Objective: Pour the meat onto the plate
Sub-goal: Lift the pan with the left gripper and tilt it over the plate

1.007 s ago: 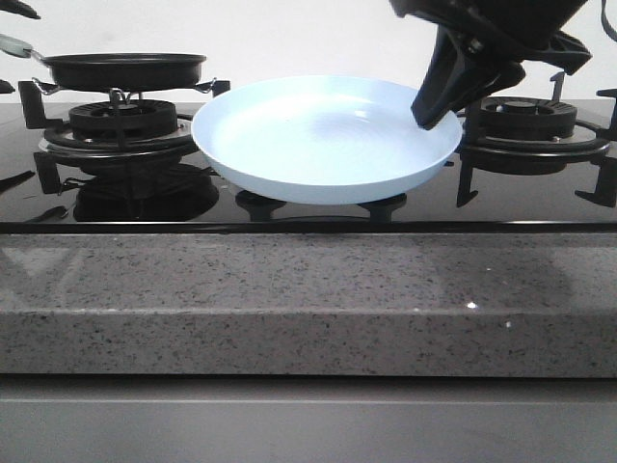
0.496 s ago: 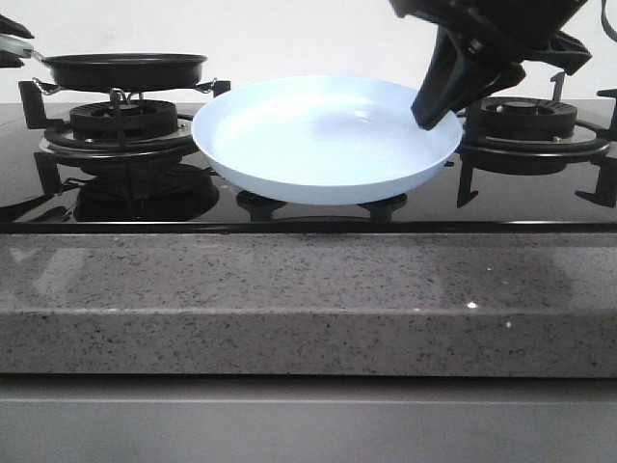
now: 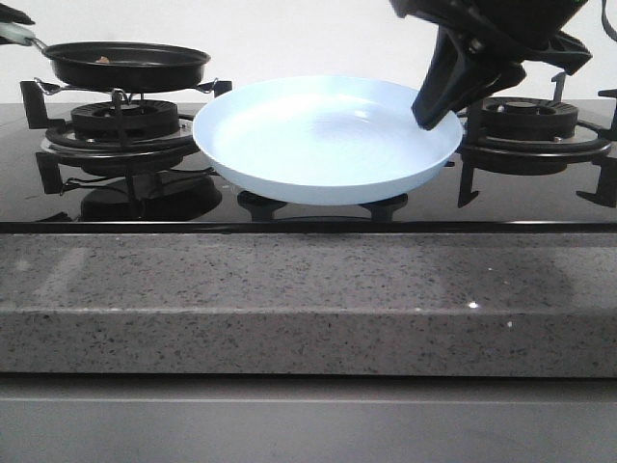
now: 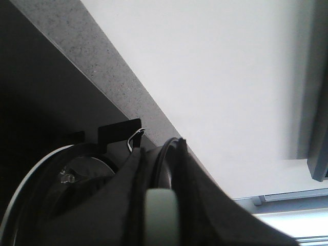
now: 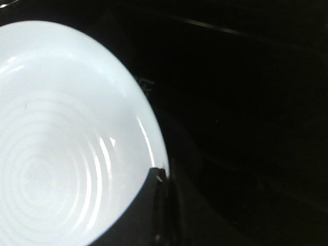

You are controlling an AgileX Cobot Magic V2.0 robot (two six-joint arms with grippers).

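The pale blue plate (image 3: 323, 140) is held tilted above the black stove top, its inside facing me; it is empty. My right gripper (image 3: 436, 114) is shut on the plate's right rim, as the right wrist view (image 5: 160, 177) shows on the plate (image 5: 56, 133). The black frying pan (image 3: 127, 64) hangs above the left burner, with a bit of tan meat (image 3: 102, 59) showing over its rim. My left gripper (image 4: 160, 205) is shut on the pan's pale handle (image 4: 161, 215), which reaches the left edge of the front view (image 3: 13, 35).
The left burner grate (image 3: 120, 125) sits under the pan. The right burner grate (image 3: 535, 130) is behind my right arm. A grey speckled counter edge (image 3: 308, 299) runs along the front of the black glass hob (image 3: 308, 214).
The pan has risen off the left burner and moved slightly right, tilting so that meat shows inside. The plate and my right gripper have stayed put.
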